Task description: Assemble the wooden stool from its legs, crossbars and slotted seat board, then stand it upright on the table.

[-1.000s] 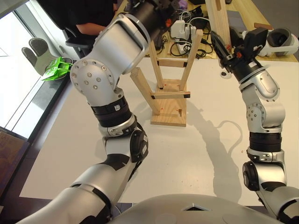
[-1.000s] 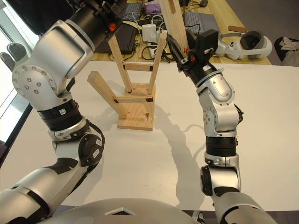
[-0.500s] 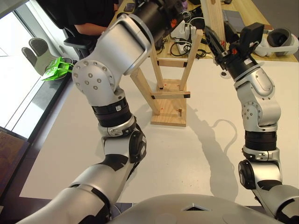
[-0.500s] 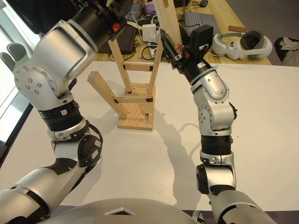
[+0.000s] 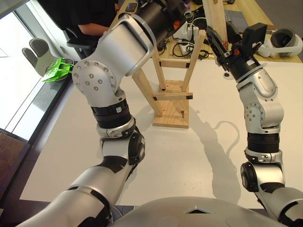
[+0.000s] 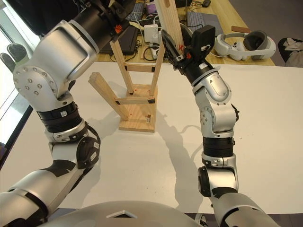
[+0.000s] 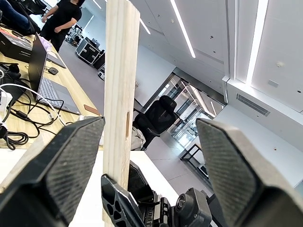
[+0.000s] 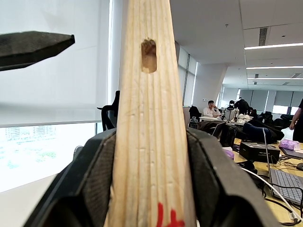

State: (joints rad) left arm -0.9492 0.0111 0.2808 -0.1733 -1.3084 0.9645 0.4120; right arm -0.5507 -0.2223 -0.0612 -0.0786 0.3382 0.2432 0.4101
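**Fourth leg swung in beside the frame**

Left eye view: the seat board (image 5: 171, 118) lies upside down on the far half of the table (image 5: 203, 151), nearer its left edge. It carries two upright legs (image 5: 157, 66) joined by a crossbar (image 5: 173, 63), and a third leg (image 5: 144, 92) leaning outward. The right claw (image 5: 215, 40) is clamped on a loose leg (image 5: 217, 12), held upright above the far edge. Over the last second it has carried that leg inward, to just beside one of the uprights, and in the last half-second it barely shifts. I judge this to be lining-up to pass the leg to the open left claw, not yet insertion.

Left wrist view: the left claw (image 7: 150, 122) gapes wide and grips nothing, with the loose leg standing beyond it. Whether it touches the frame is unclear.

Right wrist view: both pads (image 8: 94, 179) press the leg's sides, and a peg hole (image 8: 148, 54) faces the camera.
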